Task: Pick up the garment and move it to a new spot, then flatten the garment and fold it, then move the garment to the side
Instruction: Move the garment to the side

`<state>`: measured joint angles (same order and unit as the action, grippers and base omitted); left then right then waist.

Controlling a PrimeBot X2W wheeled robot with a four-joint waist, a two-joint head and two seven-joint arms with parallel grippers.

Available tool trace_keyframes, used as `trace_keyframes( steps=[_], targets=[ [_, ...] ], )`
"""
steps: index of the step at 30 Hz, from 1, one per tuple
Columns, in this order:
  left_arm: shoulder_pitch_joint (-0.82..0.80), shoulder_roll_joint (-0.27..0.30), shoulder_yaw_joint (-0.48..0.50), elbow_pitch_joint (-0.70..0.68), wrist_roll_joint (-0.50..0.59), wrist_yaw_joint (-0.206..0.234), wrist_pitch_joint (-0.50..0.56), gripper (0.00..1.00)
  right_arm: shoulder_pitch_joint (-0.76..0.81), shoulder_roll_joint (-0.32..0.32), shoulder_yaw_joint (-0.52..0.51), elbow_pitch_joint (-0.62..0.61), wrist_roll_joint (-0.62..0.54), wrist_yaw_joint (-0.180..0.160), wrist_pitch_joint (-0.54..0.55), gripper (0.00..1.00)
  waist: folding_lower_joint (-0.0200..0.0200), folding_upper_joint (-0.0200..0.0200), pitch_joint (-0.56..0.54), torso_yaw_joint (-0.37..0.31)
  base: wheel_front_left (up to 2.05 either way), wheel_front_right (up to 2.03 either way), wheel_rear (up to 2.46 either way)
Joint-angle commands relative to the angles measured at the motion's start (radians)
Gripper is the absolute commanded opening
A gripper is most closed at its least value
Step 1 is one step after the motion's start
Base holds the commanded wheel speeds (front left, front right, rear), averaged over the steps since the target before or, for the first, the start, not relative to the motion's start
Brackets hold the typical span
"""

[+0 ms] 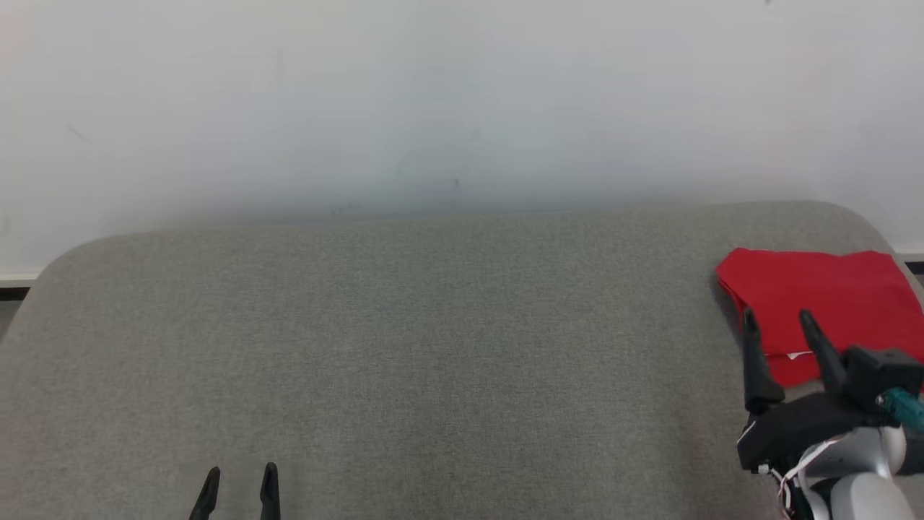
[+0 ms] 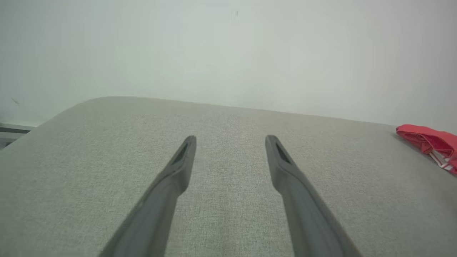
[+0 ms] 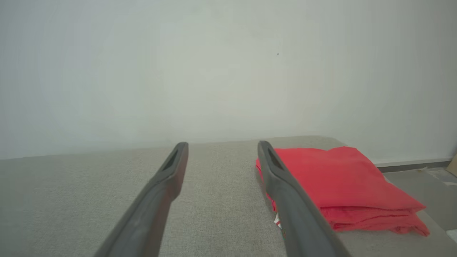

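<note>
1. Find the red garment [image 1: 816, 303] at the far right end of the grey padded surface [image 1: 433, 347], close to the rounded far corner. Folded into a neat flat stack, with layered edges toward the near side.
2. Note the right gripper [image 1: 777, 318] just on the near side of that stack, spread wide and holding nothing. In the right wrist view, one finger across the garment's left edge; touching or just clear, cannot tell.
3. Note the left gripper [image 1: 242, 469] low at the near left, well apart from the garment, likewise spread wide and empty over bare grey cloth.
4. Judging by the tidy fold and the spot at the side: probably the last step, moving the garment aside, done or very nearly so. No grip on the cloth at present.
5. For the next move, if finished: draw the right gripper back and up, taking care not to snag the top layer.
6. If shifting the stack once more: slide one finger under all layers at the near edge, pinch them together, and carry low to keep the fold shut.
</note>
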<state>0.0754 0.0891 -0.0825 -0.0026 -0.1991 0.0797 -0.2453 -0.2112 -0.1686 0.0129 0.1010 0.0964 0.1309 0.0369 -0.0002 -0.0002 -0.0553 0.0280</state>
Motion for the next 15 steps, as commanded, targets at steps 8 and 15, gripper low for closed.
trace_keyframes(
  steps=[8, 15],
  targets=[
    [0.000, 0.010, 0.031, 0.029, -0.026, -0.021, -0.019, 1.00, 0.180, 0.114, -0.035, -0.077, -0.046, 0.000, -0.040, 1.00, 0.0002, 0.0002, -0.061, 0.068, 0.00, 0.00, 0.00],
    [0.037, 0.014, 0.046, 0.045, -0.033, -0.035, -0.020, 1.00, 0.283, 0.118, -0.014, -0.073, -0.020, 0.000, -0.051, 1.00, 0.0002, 0.0002, -0.067, 0.071, 0.00, 0.00, 0.00]
  ],
)
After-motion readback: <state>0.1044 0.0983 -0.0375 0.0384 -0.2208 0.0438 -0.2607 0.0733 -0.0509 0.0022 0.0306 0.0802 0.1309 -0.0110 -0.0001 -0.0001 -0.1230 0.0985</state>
